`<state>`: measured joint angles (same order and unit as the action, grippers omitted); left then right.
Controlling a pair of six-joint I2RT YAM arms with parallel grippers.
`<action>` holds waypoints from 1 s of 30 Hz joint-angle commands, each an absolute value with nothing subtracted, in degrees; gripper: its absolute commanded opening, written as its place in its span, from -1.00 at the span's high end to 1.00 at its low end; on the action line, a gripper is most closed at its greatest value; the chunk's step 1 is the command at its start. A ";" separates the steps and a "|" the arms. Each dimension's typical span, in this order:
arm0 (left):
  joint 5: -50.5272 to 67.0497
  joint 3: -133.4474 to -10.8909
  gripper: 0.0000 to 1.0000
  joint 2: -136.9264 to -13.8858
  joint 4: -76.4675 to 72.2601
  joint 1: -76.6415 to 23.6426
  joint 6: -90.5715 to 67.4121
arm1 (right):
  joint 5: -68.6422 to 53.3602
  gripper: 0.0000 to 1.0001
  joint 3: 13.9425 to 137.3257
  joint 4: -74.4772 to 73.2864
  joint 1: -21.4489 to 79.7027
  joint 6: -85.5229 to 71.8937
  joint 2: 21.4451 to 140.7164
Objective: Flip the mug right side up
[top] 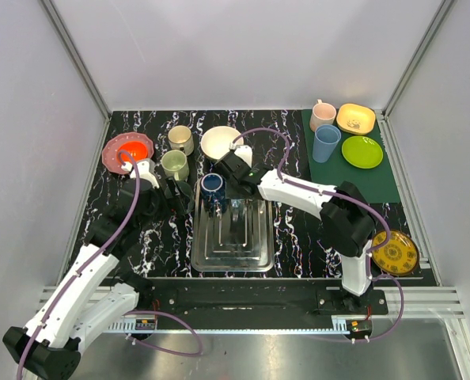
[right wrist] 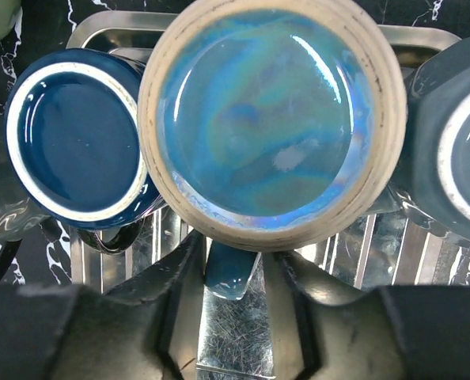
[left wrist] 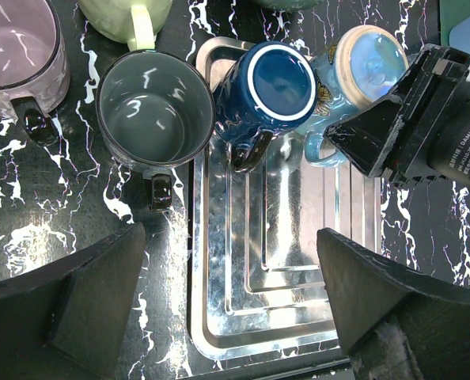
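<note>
A light blue mug (right wrist: 263, 119) with a cream foot ring stands bottom up on the metal tray (right wrist: 243, 332). It also shows in the left wrist view (left wrist: 369, 59). My right gripper (right wrist: 236, 265) is open, with one finger on each side of the mug's handle (right wrist: 231, 277) and a small gap on the right. A dark blue mug (right wrist: 73, 142) stands bottom up beside it, to the left (top: 212, 185). My left gripper (left wrist: 231, 237) is wide open and empty, left of the tray's back left part, near the grey mug. In the top view my right gripper (top: 235, 207) hides the light blue mug.
An upright grey mug (left wrist: 154, 111), a pink mug (left wrist: 17, 47) and a pale green mug (left wrist: 128, 16) stand left of the tray. A third grey-blue mug (right wrist: 456, 158) sits right of the light blue one. A white bowl (top: 219, 142) and a green mat (top: 354, 178) with dishes lie behind.
</note>
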<state>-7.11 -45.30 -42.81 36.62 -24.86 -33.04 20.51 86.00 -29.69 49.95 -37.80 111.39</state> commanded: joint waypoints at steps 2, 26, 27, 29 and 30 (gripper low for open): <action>-7.82 -46.76 -0.86 -42.36 34.89 -25.05 -32.78 | 20.39 0.45 87.19 -28.30 48.96 -37.09 112.76; -8.26 -46.67 -0.86 -43.24 34.37 -25.14 -33.13 | 20.13 0.78 82.79 -30.23 50.45 -35.68 102.75; -8.26 -46.67 -0.86 -43.33 34.37 -25.14 -33.05 | 20.04 0.79 82.79 -30.41 50.54 -35.68 102.48; -8.17 -46.58 -0.86 -43.42 34.45 -25.14 -33.13 | 19.69 0.81 82.53 -30.59 50.71 -35.51 102.13; -8.17 -46.50 -0.86 -43.33 34.45 -25.14 -33.13 | 19.69 0.81 82.53 -30.76 50.80 -35.51 102.04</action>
<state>-7.11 -45.30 -43.31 36.42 -24.95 -33.06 18.94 82.00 -30.61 50.02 -36.40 107.15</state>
